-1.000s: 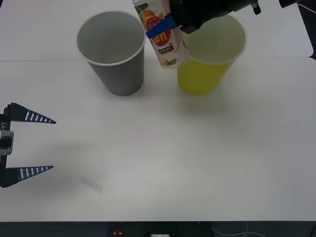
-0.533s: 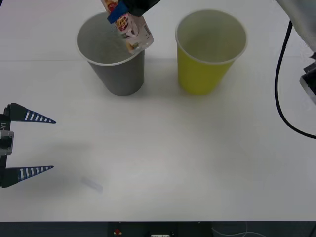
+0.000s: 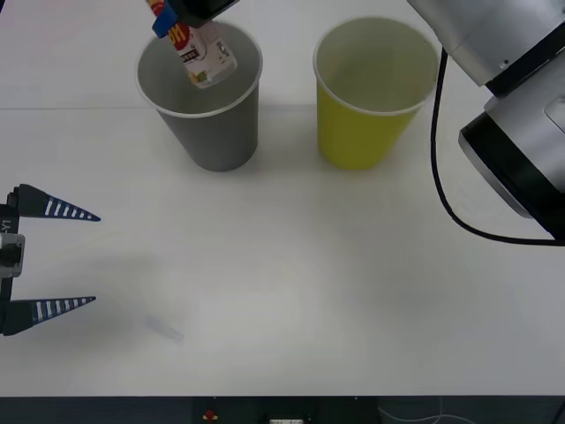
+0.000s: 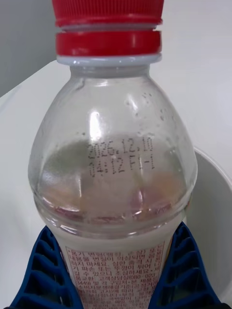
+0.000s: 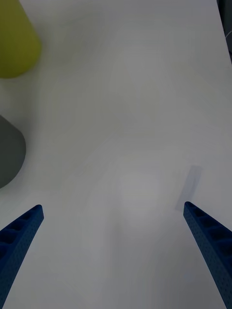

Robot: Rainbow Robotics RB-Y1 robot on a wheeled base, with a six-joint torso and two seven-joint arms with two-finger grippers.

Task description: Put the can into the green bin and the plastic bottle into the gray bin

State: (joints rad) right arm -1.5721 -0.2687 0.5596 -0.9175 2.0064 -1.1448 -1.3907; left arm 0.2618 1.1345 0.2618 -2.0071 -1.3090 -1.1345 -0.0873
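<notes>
The plastic bottle (image 3: 205, 55), with its red, orange and white label, hangs tilted over the mouth of the gray bin (image 3: 216, 137), its bottom end just inside the rim. My right gripper (image 3: 175, 19) is shut on it from above. In the right wrist view the blue fingers (image 4: 43, 270) clamp the bottle (image 4: 113, 159) at its label, red cap pointing away. The green bin (image 3: 357, 137) stands to the right of the gray one. My left gripper (image 3: 53, 258) rests open at the table's left edge, nothing between its fingers (image 5: 21, 236). The can is out of view.
My right arm's silver links (image 3: 516, 124) and a black cable (image 3: 439, 168) reach over the table's right side. A small faint mark (image 3: 164, 329) lies on the white table (image 3: 309, 283). The left wrist view catches the green bin (image 5: 17, 43) and the gray bin (image 5: 9, 152).
My right gripper has carried the bottle leftward, from beside the green bin to over the gray bin's mouth. The left gripper has stayed put.
</notes>
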